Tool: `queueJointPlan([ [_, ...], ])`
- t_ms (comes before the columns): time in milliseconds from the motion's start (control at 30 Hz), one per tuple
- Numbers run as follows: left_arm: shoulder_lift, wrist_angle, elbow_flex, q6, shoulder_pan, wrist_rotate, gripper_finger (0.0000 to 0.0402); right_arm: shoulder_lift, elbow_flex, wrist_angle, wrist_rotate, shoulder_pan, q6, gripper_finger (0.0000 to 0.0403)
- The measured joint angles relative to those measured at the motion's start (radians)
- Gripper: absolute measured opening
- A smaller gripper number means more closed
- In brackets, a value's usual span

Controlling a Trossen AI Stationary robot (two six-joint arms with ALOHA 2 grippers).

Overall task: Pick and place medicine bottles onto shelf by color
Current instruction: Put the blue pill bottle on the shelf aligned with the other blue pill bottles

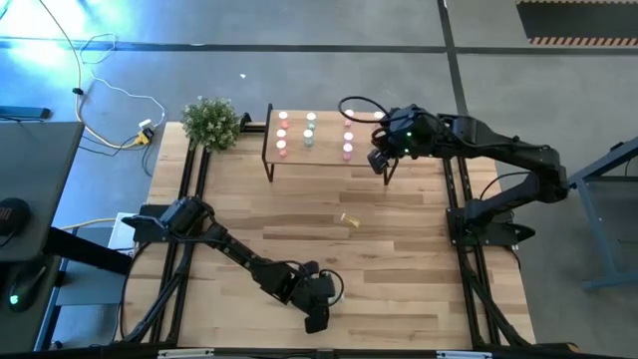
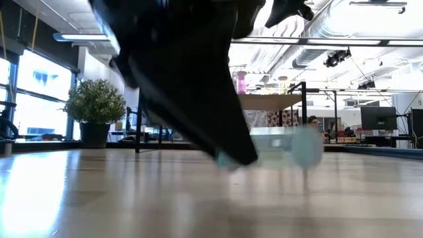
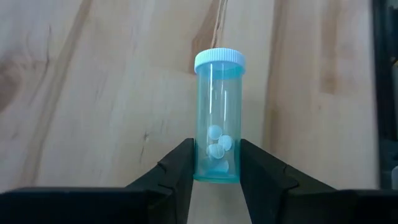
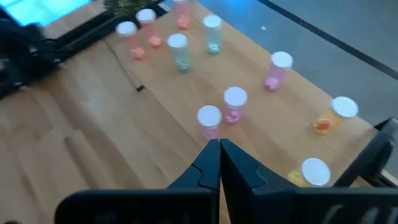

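Mint-green bottle (image 3: 217, 118) hovers just above the table (image 1: 399, 259) at 6 o'clock, clamped at its base by the left gripper (image 3: 216, 171), long axis pointing away from the wrist. Shelf (image 1: 329, 135) sits far off at 12 o'clock; right gripper (image 4: 219, 158), clenched empty, hovers there.

Shelf (image 1: 324, 160): standing at the tabletop's (image 1: 399, 279) far edge, carrying upright bottles (image 1: 310, 130) in rows. Potted plant (image 1: 210, 123): sitting just left of the shelf. Single bottle (image 1: 350, 220): lying on the tabletop before the shelf. Right tool (image 1: 384, 160): hanging over the shelf's right end. Left tool (image 1: 317, 317): hovering at the near edge, a bottle (image 3: 217, 149) sitting between its fingers (image 3: 180, 171).
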Motion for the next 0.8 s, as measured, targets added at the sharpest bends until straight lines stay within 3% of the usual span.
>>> queueJointPlan([
  [133,-0.027,0.004,0.001,0.013,0.009,-0.011,0.0106,-0.031,0.0,0.021,-0.047,0.0,-0.018,0.0019],
  [500,-0.166,0.003,-0.051,0.027,0.057,-0.04,0.0106,-0.085,0.0,0.098,-0.095,-0.001,-0.107,0.0138],
  [800,-0.325,0.0,-0.157,0.043,0.117,-0.16,0.0106,-0.106,0.0,0.167,-0.151,0.0,-0.139,0.0156],
])
